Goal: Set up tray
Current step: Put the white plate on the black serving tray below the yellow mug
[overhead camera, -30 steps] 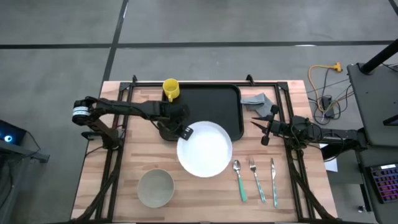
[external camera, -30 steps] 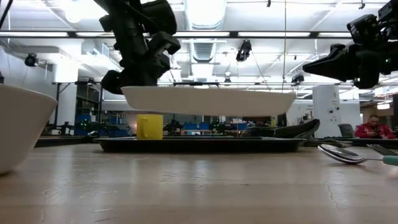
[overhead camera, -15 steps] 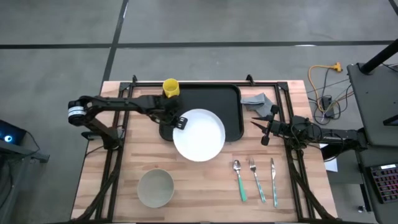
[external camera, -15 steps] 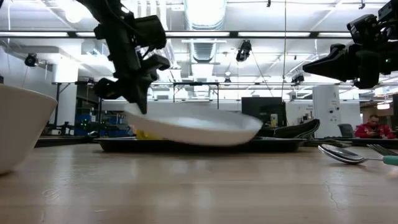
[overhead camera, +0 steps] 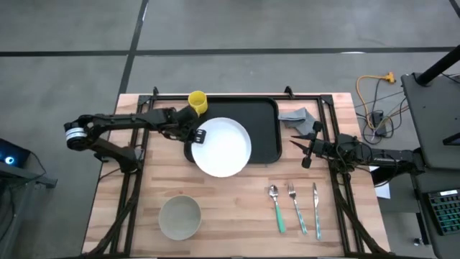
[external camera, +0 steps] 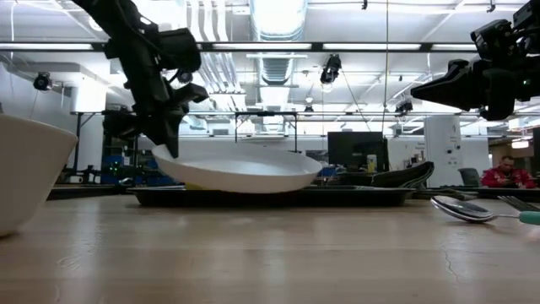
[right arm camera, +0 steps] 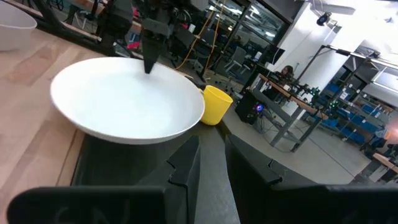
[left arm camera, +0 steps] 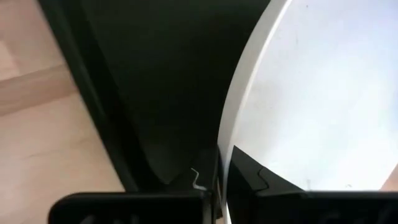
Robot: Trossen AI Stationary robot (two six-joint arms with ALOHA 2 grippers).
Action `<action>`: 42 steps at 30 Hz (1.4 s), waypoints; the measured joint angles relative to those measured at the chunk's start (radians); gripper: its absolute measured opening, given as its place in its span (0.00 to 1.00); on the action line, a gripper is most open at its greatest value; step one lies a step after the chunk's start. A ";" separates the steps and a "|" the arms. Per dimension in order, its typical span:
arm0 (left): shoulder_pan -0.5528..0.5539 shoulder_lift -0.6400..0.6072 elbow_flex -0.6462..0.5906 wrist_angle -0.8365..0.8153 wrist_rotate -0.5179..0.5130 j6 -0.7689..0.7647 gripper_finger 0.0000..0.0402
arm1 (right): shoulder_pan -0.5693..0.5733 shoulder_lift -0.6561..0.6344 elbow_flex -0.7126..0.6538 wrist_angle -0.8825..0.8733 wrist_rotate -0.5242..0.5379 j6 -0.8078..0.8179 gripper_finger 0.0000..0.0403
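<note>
Start at the worktop's (overhead camera: 237, 223) left: your left arm reaches in from nine o'clock, and its left tool (overhead camera: 192, 134) is clamped on the nine-o'clock rim of the white plate (overhead camera: 221, 147). In the left wrist view you can see the two fingers (left arm camera: 245, 180) pinching that rim, one on each side of the edge. The low view shows the plate tilted, its gripped side raised and its far side dipping toward the tray (external camera: 278, 196); you cannot tell from it whether the low edge touches.

The tray (overhead camera: 262, 122) lies flat at the twelve-o'clock side of the worktop, near its middle. From above, the plate covers the tray's seven-o'clock part and hangs over its six-o'clock rim onto bare wood. A yellow cup (overhead camera: 198, 102) stands at the tray's eleven-o'clock corner. At about seven o'clock from the plate, well apart from it, a pale bowl (overhead camera: 180, 217) sits on the wood.

Moving right, a spoon (overhead camera: 277, 208) with a green handle, a fork (overhead camera: 296, 207) and a knife (overhead camera: 315, 208) lie side by side at five o'clock from the tray. A grey cloth (overhead camera: 298, 119) lies just beside the tray's three-o'clock edge.

Your right tool (overhead camera: 296, 146) waits at three o'clock of the tray, raised off the worktop, holding nothing, its fingers (right arm camera: 186, 165) parted by a narrow gap.
</note>
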 joint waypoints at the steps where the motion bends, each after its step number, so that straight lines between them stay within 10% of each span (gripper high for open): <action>1: 0.012 -0.013 -0.009 0.005 0.000 0.000 0.00 | 0.000 0.000 0.000 0.000 0.000 -0.001 0.17; 42: 0.159 -0.052 -0.128 0.072 -0.023 0.052 0.00 | 0.000 0.000 0.000 0.000 0.000 -0.001 0.17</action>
